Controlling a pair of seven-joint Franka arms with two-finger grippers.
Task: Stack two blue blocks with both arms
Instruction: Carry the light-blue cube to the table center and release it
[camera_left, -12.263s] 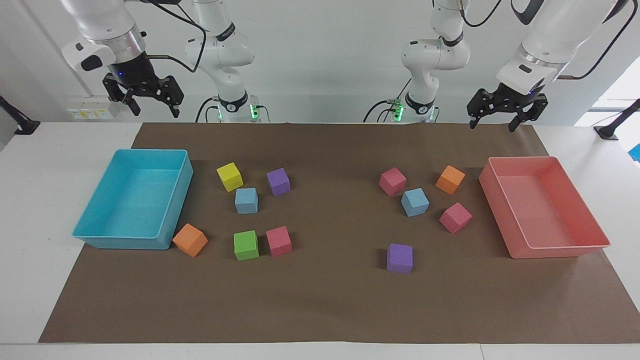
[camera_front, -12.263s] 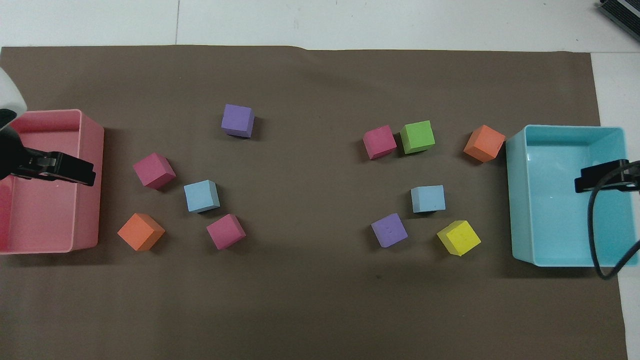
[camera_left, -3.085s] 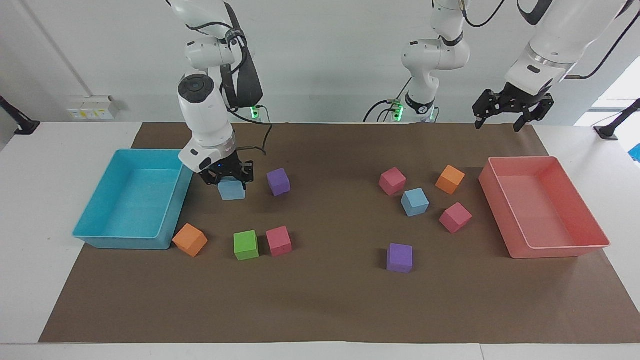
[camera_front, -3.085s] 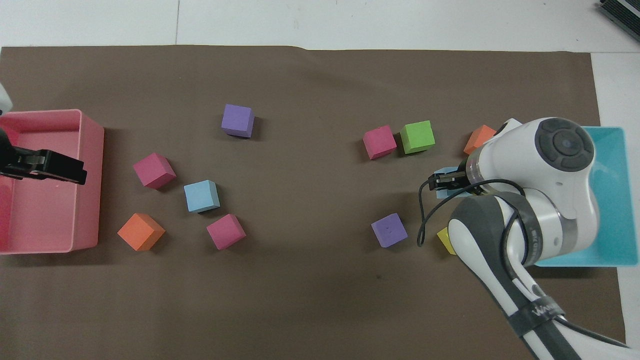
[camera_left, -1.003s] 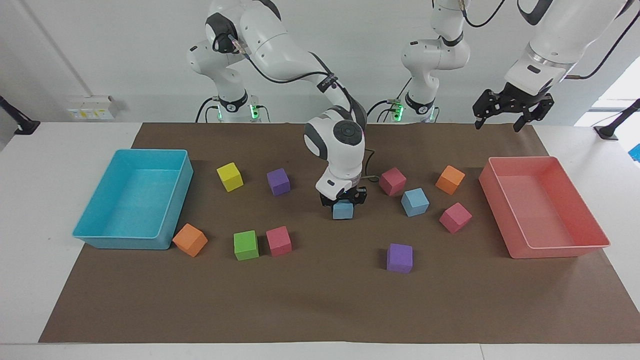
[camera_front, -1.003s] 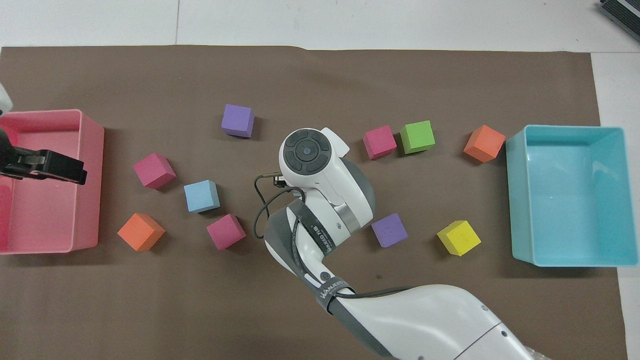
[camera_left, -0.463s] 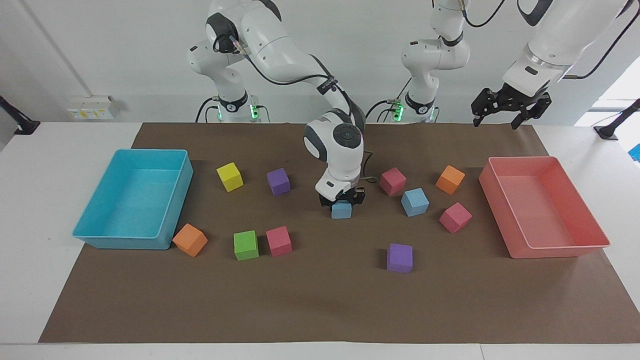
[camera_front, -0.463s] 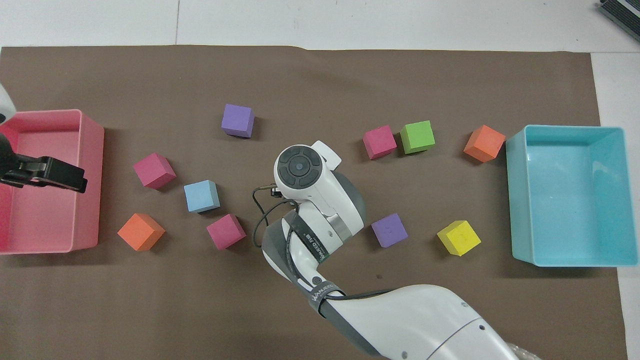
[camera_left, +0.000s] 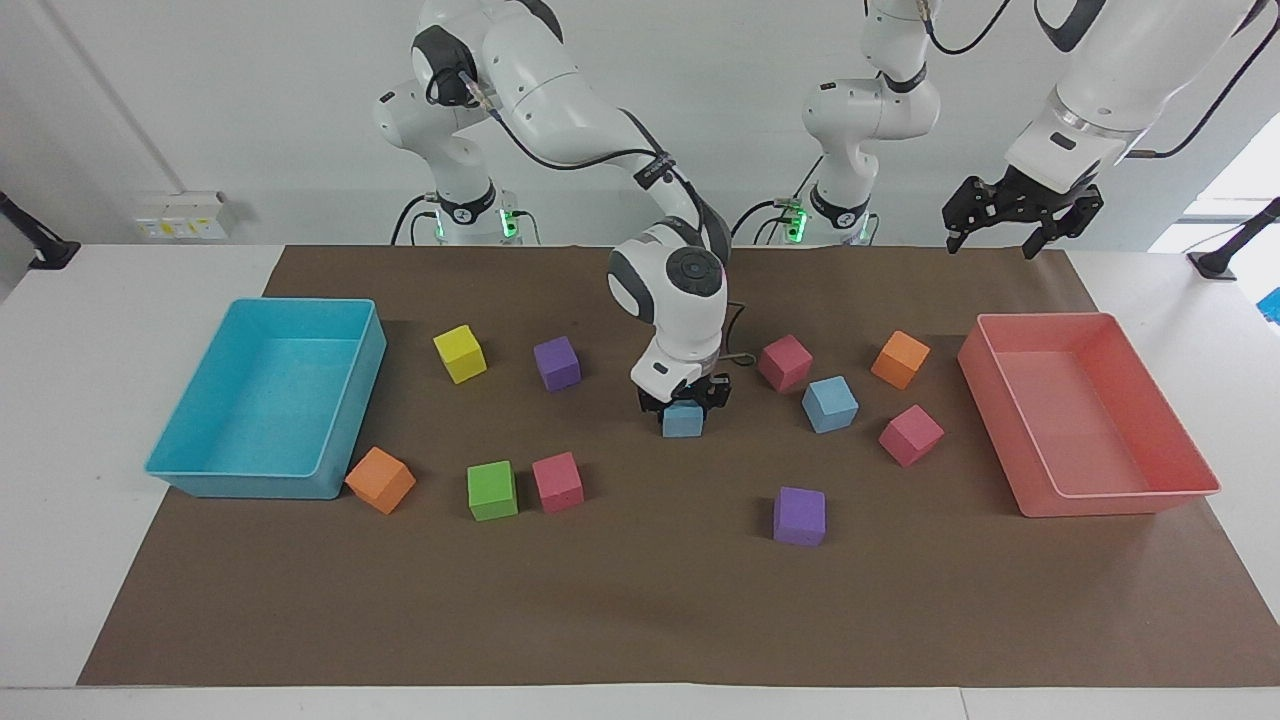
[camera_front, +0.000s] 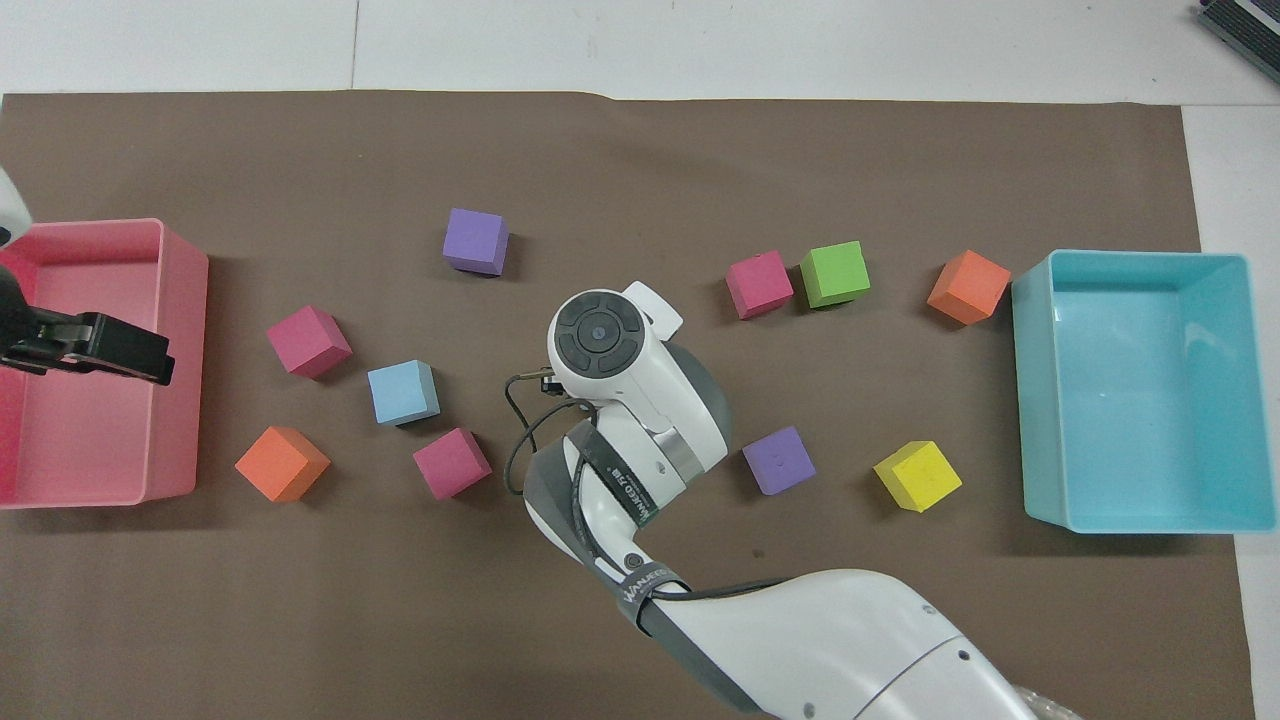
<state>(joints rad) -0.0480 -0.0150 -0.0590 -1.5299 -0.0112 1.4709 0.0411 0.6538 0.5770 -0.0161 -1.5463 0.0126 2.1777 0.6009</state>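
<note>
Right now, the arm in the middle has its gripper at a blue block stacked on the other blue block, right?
No. The right gripper is at a blue block, but that block is down on the brown mat, not stacked. The other blue block lies apart from it, toward the left arm's end. The facing view shows this.

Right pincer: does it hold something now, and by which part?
Cannot be told: the right pincer sits around the top of a blue block resting on the mat. The left pincer holds nothing.
</note>
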